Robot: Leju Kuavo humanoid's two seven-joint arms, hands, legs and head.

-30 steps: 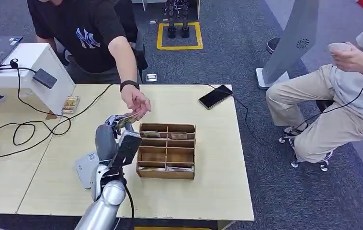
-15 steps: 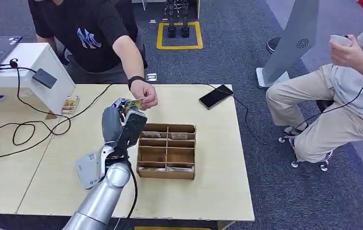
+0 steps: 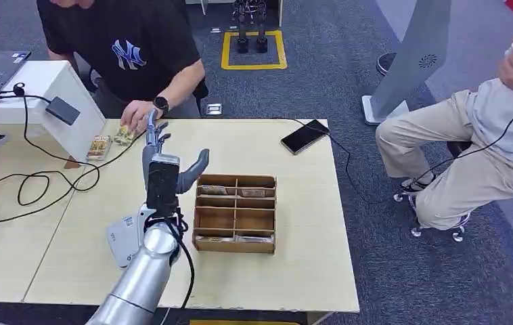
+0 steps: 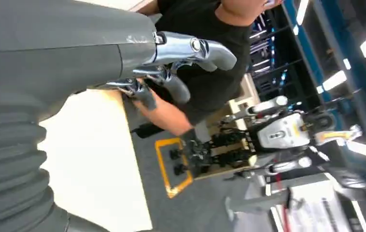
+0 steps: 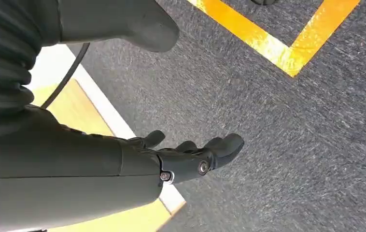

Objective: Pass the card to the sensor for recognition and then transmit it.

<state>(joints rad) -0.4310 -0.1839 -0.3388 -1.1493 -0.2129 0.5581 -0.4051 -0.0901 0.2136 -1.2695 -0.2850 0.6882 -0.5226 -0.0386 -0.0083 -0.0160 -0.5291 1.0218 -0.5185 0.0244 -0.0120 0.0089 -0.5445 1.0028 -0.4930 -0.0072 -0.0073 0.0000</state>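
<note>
Card (image 3: 124, 135) is seen under the person's hand (image 3: 134, 116) at the table's (image 3: 294, 203) far edge, apparently received, while the left hand (image 3: 162, 166) is raised with fingers spread and nothing held, and the right hand (image 5: 171, 159) is hung with fingers loosely extended.

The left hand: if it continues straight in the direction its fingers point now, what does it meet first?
Probably the person's hand, at the table's far edge just beyond the left hand. Its fingers almost reach it, though depth is unclear.

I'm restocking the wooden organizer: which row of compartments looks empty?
The middle row of the wooden organizer: bare brown floors there, while the rows nearer the person and nearer the robot show cards.
</note>
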